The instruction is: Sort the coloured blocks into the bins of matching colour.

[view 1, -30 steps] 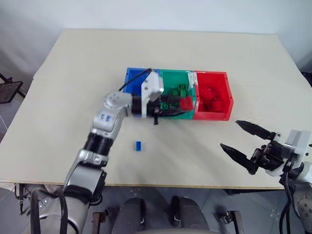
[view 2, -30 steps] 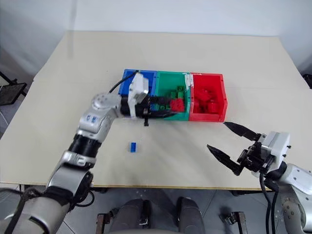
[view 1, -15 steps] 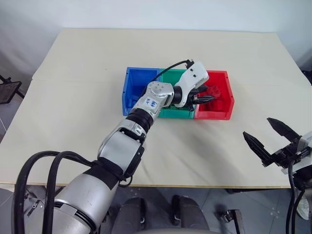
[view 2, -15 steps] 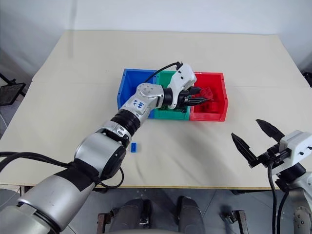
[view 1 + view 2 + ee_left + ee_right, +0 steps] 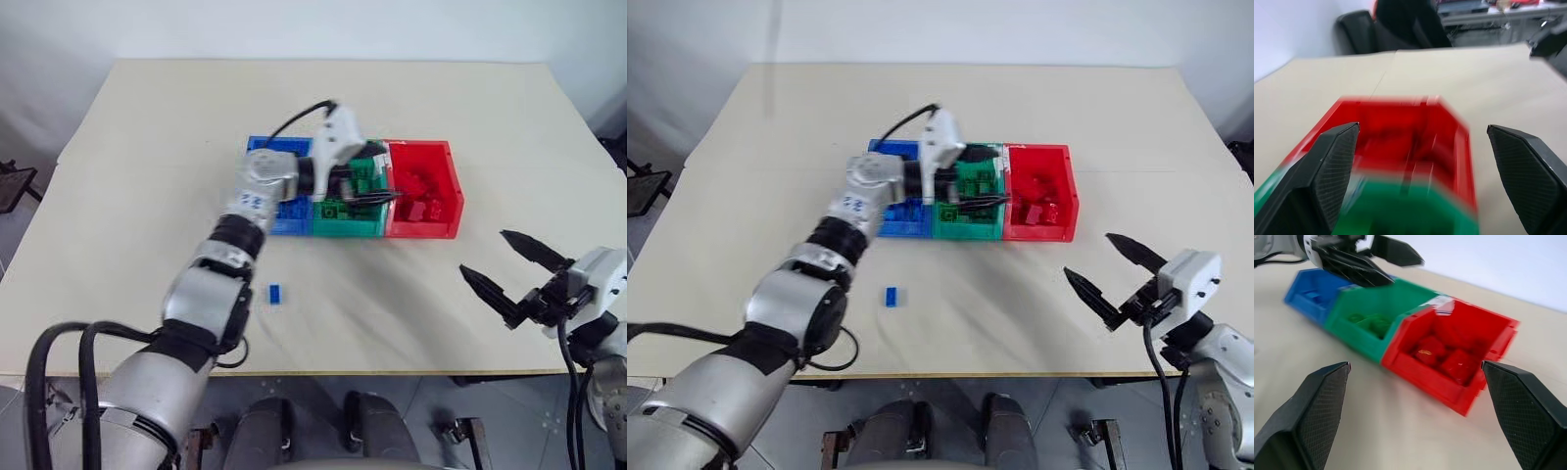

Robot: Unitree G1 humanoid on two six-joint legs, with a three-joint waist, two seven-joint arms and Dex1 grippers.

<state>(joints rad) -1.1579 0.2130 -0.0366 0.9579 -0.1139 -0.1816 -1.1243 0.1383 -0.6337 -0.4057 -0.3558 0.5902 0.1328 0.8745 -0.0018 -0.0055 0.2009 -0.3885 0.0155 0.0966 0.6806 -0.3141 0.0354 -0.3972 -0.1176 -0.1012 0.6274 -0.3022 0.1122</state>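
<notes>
Three joined bins stand mid-table: blue bin (image 5: pixel 281 223), green bin (image 5: pixel 349 228), red bin (image 5: pixel 446 186). Several red blocks (image 5: pixel 423 204) lie in the red bin, and green blocks (image 5: pixel 1371 323) lie in the green one. A single blue block (image 5: pixel 276 292) lies on the table in front of the bins. My left gripper (image 5: pixel 377 178) hovers over the green bin, pointing toward the red bin, open and empty; its wrist view looks into the red bin (image 5: pixel 1400 127). My right gripper (image 5: pixel 485 253) hangs open and empty near the table's front right.
The beige table (image 5: pixel 147 147) has free room on all sides of the bins. Its front edge (image 5: pixel 392 372) runs just below my right gripper. A blue block (image 5: pixel 1312 294) sits inside the blue bin.
My left gripper carried a red block from over the green bin to the red bin, opened, and drew back over the green bin empty. The right gripper stayed open.
</notes>
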